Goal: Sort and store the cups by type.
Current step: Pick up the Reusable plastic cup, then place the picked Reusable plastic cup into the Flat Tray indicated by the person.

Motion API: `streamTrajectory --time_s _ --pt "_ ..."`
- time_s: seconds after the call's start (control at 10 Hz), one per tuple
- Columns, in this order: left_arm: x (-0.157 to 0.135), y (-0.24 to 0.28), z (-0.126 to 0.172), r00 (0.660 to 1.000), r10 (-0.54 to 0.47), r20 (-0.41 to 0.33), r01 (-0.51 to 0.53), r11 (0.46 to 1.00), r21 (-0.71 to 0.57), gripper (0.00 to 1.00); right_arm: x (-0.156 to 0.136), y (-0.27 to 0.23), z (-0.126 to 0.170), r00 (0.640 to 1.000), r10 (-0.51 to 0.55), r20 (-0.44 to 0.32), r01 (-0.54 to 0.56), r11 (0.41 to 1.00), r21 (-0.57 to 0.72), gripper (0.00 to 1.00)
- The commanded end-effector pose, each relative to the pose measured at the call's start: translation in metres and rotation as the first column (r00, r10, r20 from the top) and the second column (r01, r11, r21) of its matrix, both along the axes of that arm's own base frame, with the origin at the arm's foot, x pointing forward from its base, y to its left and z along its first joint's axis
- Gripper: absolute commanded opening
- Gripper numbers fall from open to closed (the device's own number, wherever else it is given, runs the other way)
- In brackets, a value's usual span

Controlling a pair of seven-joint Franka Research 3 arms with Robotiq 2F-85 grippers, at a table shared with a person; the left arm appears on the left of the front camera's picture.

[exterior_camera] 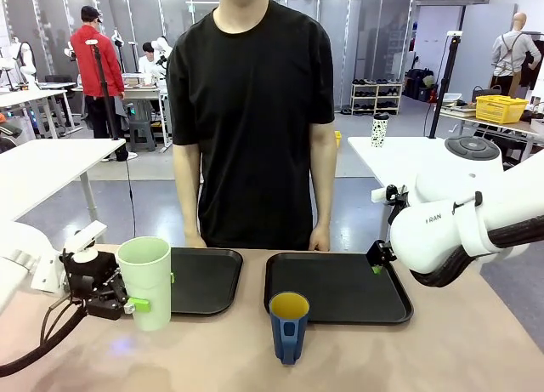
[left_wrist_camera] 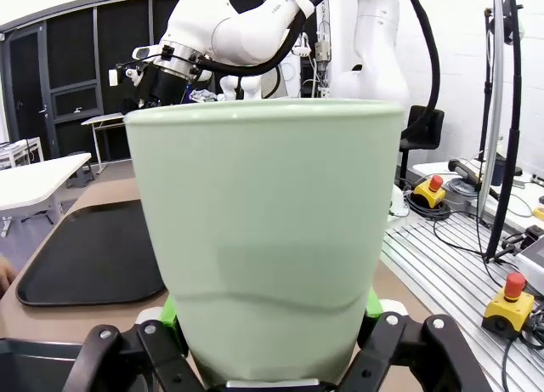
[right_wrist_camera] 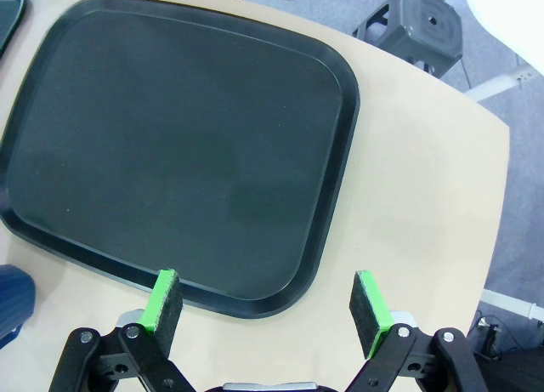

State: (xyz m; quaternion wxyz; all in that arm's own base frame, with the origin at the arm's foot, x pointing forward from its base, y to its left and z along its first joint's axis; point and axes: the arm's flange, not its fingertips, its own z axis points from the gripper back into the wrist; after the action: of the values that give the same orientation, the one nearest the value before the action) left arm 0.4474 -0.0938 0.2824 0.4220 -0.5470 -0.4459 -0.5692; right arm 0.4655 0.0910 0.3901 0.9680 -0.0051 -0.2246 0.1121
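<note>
Mint-green tumbler (exterior_camera: 146,281) is gripped by the left pincer (left_wrist_camera: 270,311), while the right pincer (right_wrist_camera: 265,294) hangs released over a black tray (right_wrist_camera: 170,137).

Tumbler (exterior_camera: 146,281) hides left tray (exterior_camera: 208,277) left side; its base cut off in left wrist view. Blue mug (right_wrist_camera: 13,303) cropped by right wrist view's edge.
</note>
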Motion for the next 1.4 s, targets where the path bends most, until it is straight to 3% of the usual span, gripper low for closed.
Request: streamTrajectory --time_s 0.0,1.3 --pt "0.0005 -0.0009 0.0001 1.0 0.001 0.008 -0.001 1.0 0.006 0.22 -0.0015 -0.0003 0.001 1.0 0.008 0.004 -0.008 1.0 -0.003 1.0" --pt "0.0005 -0.0009 0.0001 1.0 0.001 0.008 -0.001 1.0 0.006 0.22 -0.0015 -0.0003 0.001 1.0 0.008 0.004 -0.008 1.0 -0.003 1.0"
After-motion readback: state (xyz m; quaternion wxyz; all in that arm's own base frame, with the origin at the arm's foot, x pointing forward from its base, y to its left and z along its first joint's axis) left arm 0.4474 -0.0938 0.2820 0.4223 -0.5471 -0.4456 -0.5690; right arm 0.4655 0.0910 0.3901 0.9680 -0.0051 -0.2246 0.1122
